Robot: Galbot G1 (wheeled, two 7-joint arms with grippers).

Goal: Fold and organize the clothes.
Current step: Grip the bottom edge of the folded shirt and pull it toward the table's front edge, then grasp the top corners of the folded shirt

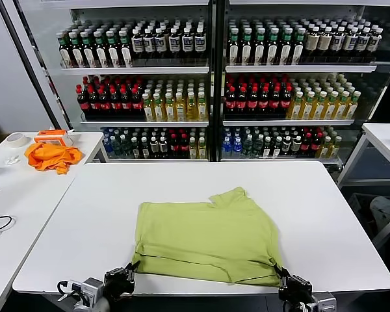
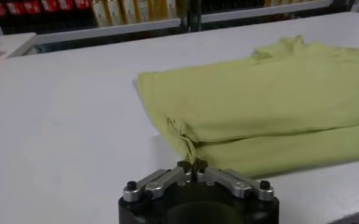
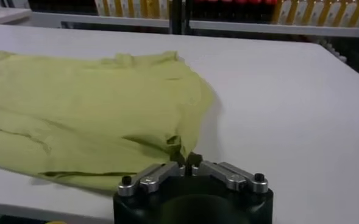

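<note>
My left gripper (image 2: pixel 192 165) and right gripper (image 3: pixel 186 161) sat at the table's (image 1: pixel 325 214) near edge, bodies partly cut off, and I couldn't tell whether their nearly meeting fingertips pinched cloth. The T-shirt (image 1: pixel 205 237) lay folded just beyond them, each gripper at a near corner. It was soft, matte yellow-green, roughly rectangular.

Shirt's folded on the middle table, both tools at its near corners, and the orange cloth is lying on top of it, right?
Not quite. The orange cloth lies on the side table at the robot's left, apart from the shirt, as the head view shows. The rest stands: left tool, right tool.
</note>
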